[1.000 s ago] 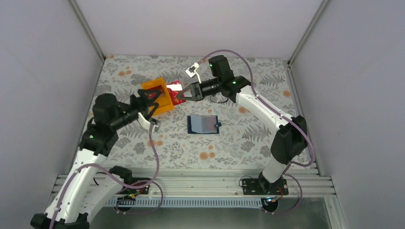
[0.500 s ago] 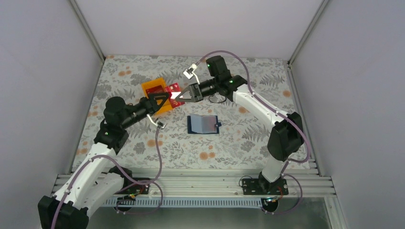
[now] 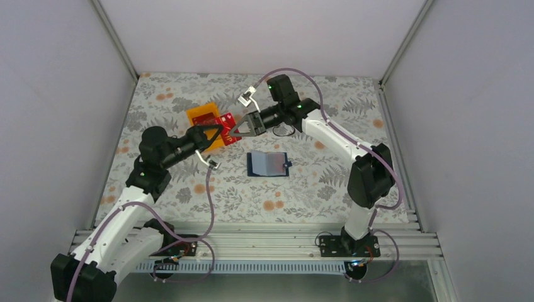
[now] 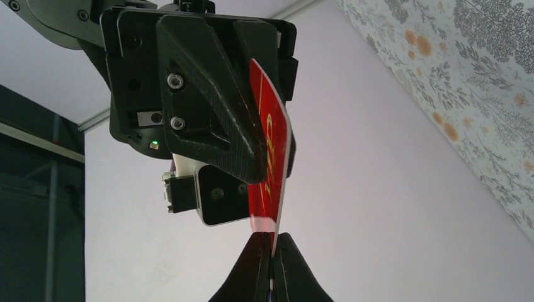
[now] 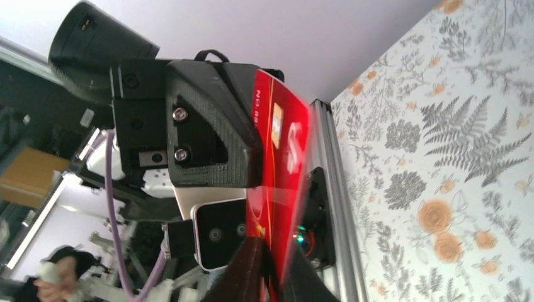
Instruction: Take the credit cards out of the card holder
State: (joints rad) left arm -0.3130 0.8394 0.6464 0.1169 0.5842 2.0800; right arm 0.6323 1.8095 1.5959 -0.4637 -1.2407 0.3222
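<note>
Jaws on both arms meet at one red credit card (image 4: 274,148): our left gripper (image 4: 272,250) pinches one edge and our right gripper (image 5: 269,255) releases the opposite edge, above the counter (image 3: 302,182) toward its far edge, beside the orange tray (image 3: 200,116). We see the card holder (image 3: 269,163) lying open mid-counter, apart.

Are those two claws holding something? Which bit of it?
Only the left one holds a red credit card. The left gripper pinches one end and the right gripper releases the opposite end.
</note>
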